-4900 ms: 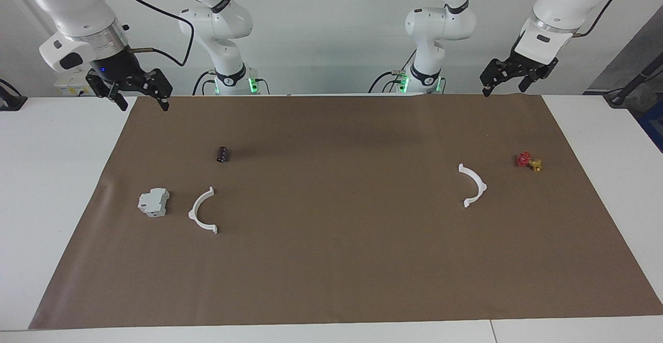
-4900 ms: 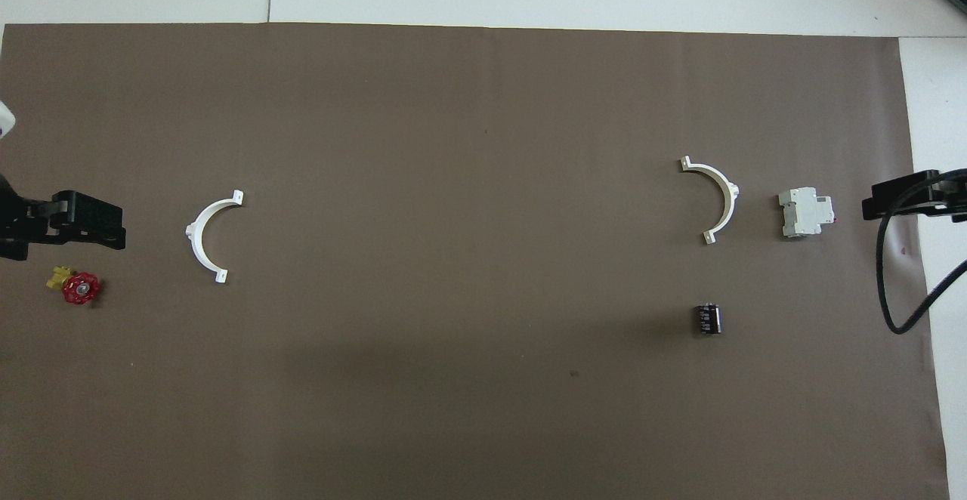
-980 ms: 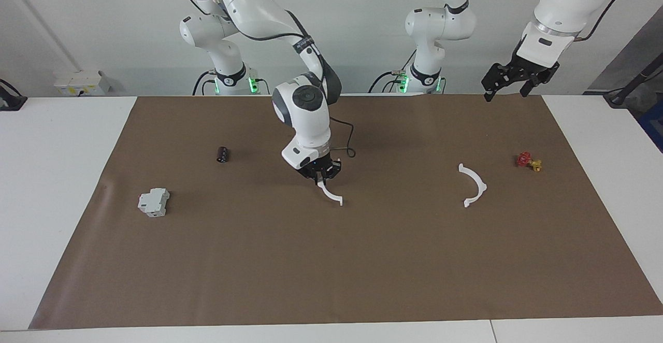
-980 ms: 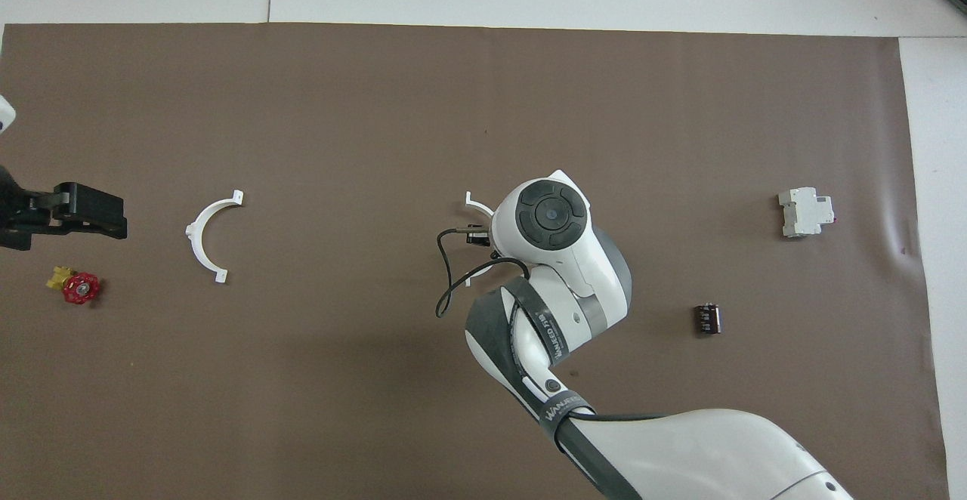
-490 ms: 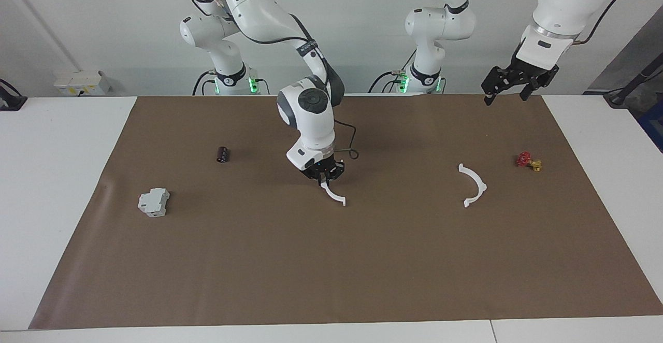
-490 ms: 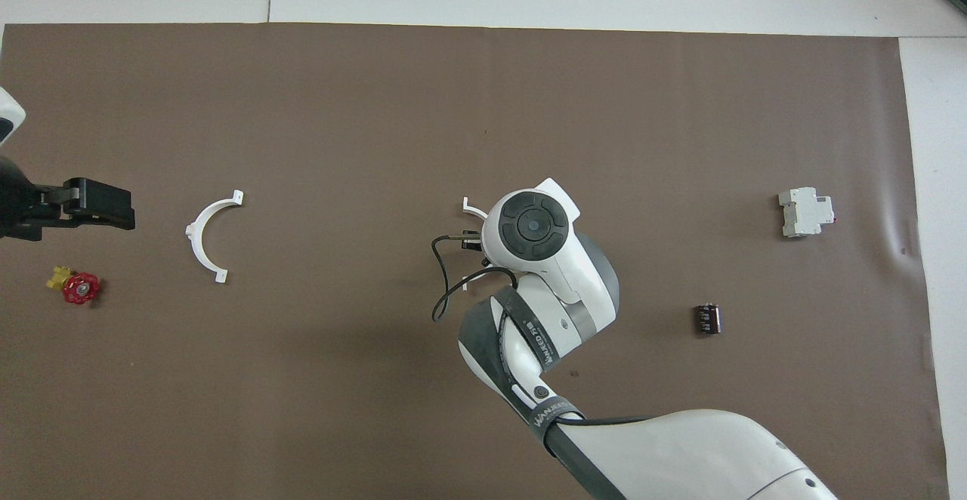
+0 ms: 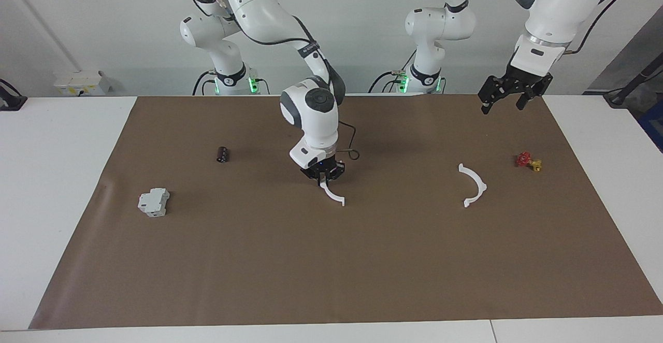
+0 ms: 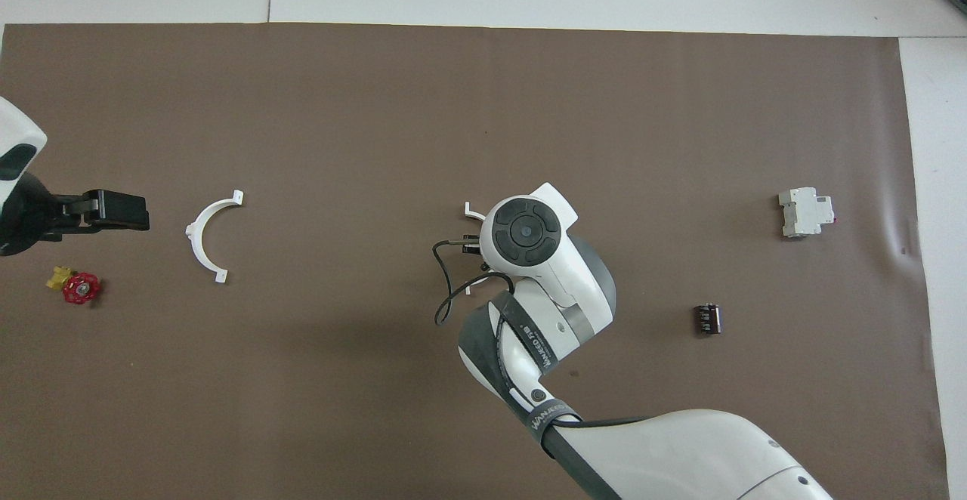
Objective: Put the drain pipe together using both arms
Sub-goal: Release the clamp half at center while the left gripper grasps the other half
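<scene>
Now, right gripper [image 7: 323, 175]: down at the middle of the mat, fingertips pinched on the near end of one arc; whether they have begun to loosen cannot be told
Held arc [image 7: 332, 193]: its free end curves away from the robots and looks to touch the mat; in the overhead view only its two tabbed ends peek out beside the wrist
Right arm [image 7: 311, 112]: reaches in from its base and bends steeply down over the mat's centre, black cable looping beside the wrist
Left gripper [image 7: 504, 91]: up in the air over the mat, at the left arm's end, fingers spread wide and holding nothing
Second arc [image 7: 472, 185]: flat on the mat toward the left arm's end, well apart from the held arc, nothing touching it
Red-and-yellow valve [image 7: 529, 161]: near the second arc, closer to the mat's end
Dark cylinder [image 7: 222, 154]: on the mat toward the right arm's end
Grey-white block [image 7: 154, 202]: farther from the robots than the cylinder, near the mat's end
Mat [image 7: 331, 270]: brown, covering most of the white table
</scene>
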`<act>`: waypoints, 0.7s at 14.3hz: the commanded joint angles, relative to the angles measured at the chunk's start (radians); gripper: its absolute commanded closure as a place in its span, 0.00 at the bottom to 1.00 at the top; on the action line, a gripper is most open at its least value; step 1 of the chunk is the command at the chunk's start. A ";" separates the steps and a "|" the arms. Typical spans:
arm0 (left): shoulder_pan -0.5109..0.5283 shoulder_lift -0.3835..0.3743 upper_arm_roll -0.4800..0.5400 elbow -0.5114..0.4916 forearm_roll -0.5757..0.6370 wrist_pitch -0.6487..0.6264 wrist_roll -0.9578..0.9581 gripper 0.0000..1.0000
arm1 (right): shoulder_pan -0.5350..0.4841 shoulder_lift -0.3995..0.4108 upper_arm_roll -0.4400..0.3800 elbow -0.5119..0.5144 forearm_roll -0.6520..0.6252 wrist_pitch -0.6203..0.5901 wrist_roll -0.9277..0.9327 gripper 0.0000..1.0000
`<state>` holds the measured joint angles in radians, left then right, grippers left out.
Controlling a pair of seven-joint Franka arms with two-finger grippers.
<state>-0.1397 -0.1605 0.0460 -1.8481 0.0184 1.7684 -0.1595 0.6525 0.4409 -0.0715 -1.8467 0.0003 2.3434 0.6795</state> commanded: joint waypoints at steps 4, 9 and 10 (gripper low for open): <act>0.000 -0.044 0.009 -0.248 -0.012 0.311 0.003 0.00 | -0.034 -0.082 -0.011 0.001 -0.025 -0.030 -0.009 0.00; 0.023 0.123 0.011 -0.296 -0.012 0.561 0.021 0.00 | -0.201 -0.243 -0.011 0.007 -0.026 -0.206 -0.248 0.00; 0.031 0.151 0.011 -0.296 -0.011 0.600 0.072 0.00 | -0.233 -0.272 -0.011 0.007 -0.026 -0.241 -0.291 0.00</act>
<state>-0.1251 -0.0744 0.0567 -2.1467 0.0184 2.2848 -0.1498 0.4766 0.2407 -0.0961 -1.8178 -0.0087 2.1607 0.4639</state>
